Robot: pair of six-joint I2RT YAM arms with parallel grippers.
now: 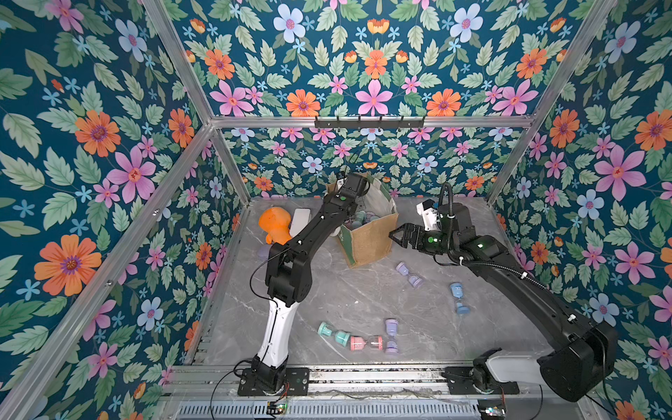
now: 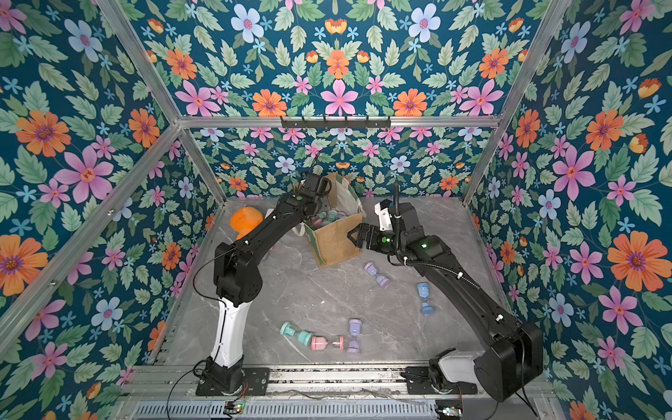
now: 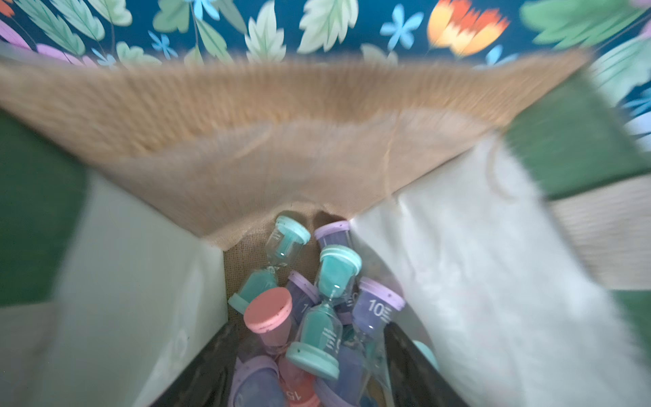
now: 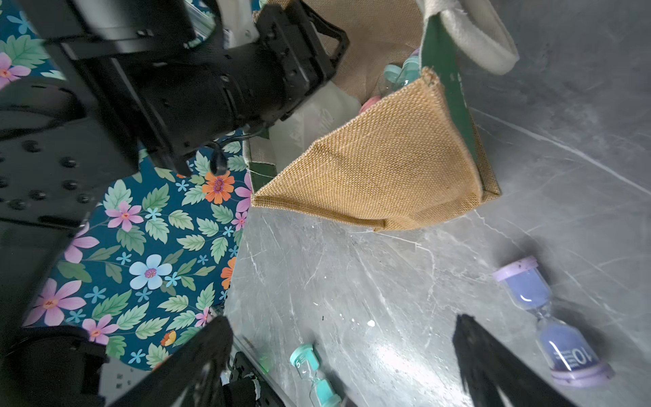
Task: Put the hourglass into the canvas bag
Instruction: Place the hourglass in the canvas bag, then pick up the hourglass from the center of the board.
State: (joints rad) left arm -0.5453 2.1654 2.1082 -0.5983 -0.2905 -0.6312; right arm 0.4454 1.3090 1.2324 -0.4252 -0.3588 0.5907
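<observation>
Clock directions are read in the top views, with 12 toward the far wall.

1. Canvas bag (image 1: 371,240): tan weave, green side panels, pale lining. It stood upright with its mouth open at 12 o'clock on the grey marbled surface (image 1: 363,302).
2. Hourglass pile (image 3: 281,317): it lay on the bag's floor, with teal, pink and lilac pieces jumbled together. A teal hourglass (image 3: 329,310) lay topmost, beside a lilac one marked 10 (image 3: 377,310).
3. Left claw (image 3: 308,331): it hung inside the bag's mouth above the pile. The fingers were parted and nothing was clamped between them. In both top views its own wrist hid it.
4. Right claw (image 1: 394,235): the fingers were spread wide and empty, at 3 o'clock of the bag and just beside its tan face. Whether it touched the bag could not be told.
5. Loose hourglasses on the surface:
   - A lilac hourglass (image 1: 410,275) lay at 4 o'clock of the bag.
   - A blue hourglass (image 1: 458,299) lay toward 3 o'clock of the surface.
   - A cluster lay at 6 o'clock, with a pink hourglass (image 1: 365,343) between a teal piece (image 1: 332,332) and a lilac piece (image 1: 392,336).
6. Orange figure (image 1: 274,225): it sat at 10 o'clock, partly behind the left arm, with a white flat object (image 1: 300,220) just beside it.
</observation>
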